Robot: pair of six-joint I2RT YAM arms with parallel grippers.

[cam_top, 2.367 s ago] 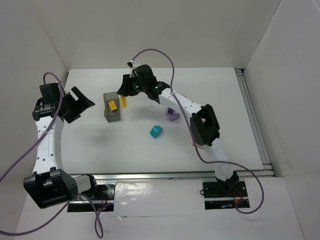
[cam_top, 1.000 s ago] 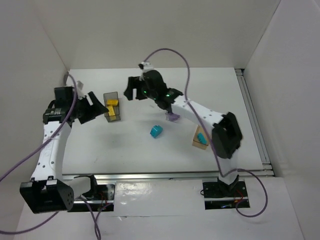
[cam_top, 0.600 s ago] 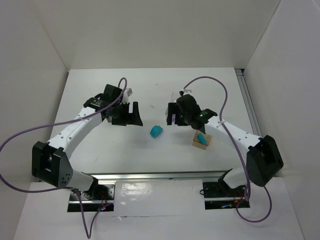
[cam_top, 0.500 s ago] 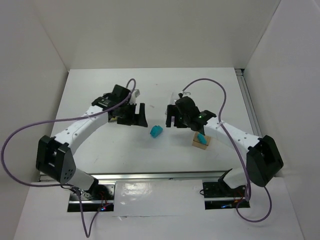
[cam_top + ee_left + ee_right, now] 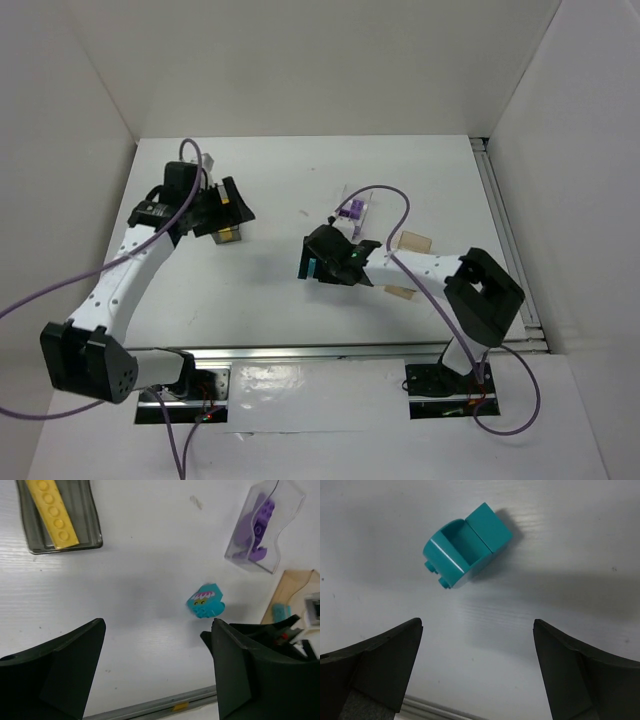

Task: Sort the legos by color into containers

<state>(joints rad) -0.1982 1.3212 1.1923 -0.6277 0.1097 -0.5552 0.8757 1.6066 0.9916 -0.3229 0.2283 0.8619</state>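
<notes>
**On the table, one teal brick to go**

On the table, right under my right jaws, lies a small teal brick. It sits all alone on the white top. It is tipped over, so its little bumps point to the side. My right jaws are wide apart and hold nothing. The brick is near them but does not touch them.

My left jaws are wide apart too, and they hold nothing. They hang over the left part of the table, by the dark grey bin. A long yellow brick lies in that bin. The clear bin has purple bricks in it. The amber bin is at the edge of my left wrist view. I can see a bit of teal in it, and I think that is another teal brick.

So I think most of the job is done. Yellow is in the grey bin, purple is in the clear bin, and some teal is in the amber bin. I see no other loose brick on the table.

What is left is small. I need to close my right jaws on the teal brick, lift it, and drop it in the amber bin, which is near. My right arm hides part of that bin from above, so I cannot see all of it.
</notes>
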